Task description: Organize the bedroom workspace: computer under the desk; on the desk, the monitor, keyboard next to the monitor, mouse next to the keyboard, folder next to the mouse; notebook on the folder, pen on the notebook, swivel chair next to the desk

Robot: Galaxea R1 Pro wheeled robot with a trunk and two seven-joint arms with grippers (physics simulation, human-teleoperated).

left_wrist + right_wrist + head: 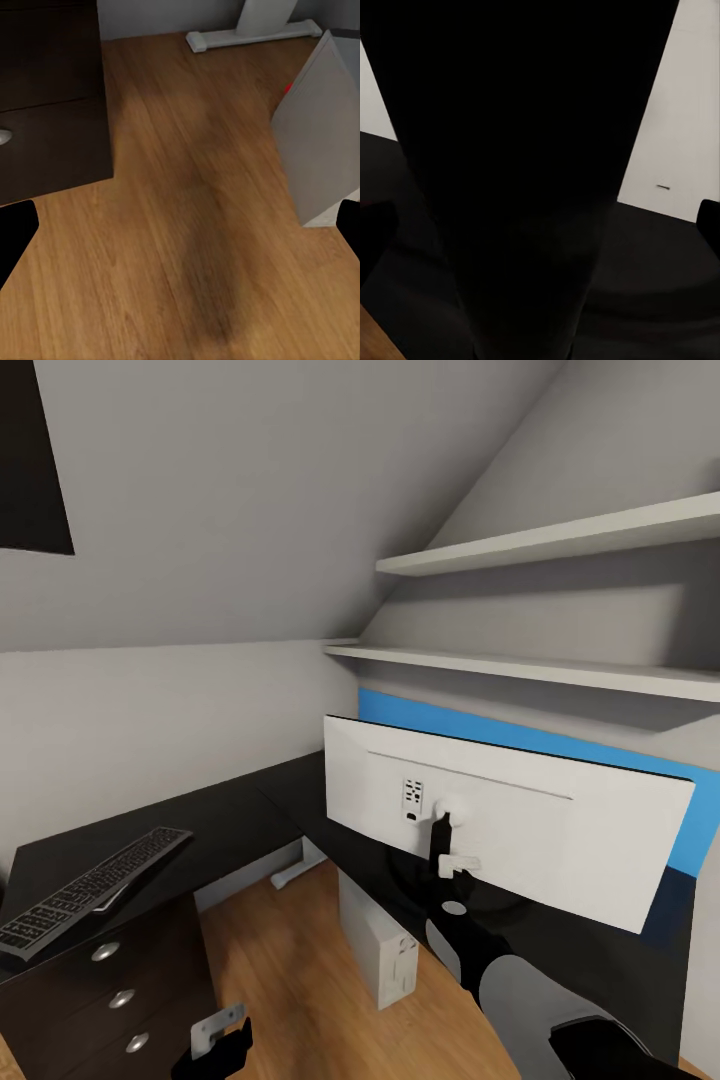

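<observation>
The monitor [540,830] stands on the black desk [230,815] with its white back toward me. My right gripper [447,852] reaches to its thin black neck [525,150]; the neck lies between the spread fingertips [709,225], so the gripper is open around it. The keyboard [90,888] lies slanted on the desk's left wing, above the drawers. Under the desk stands the white-grey computer [378,950], whose side [322,135] is in the left wrist view. My left gripper [222,1042] hangs low and open over the wooden floor [187,247], holding nothing.
A drawer unit with round knobs [110,990] sits under the desk's left wing. A white desk foot [255,30] rests on the floor by the wall. Two white shelves [560,540] and a sloped ceiling hang over the monitor; a blue band [600,750] runs along the wall.
</observation>
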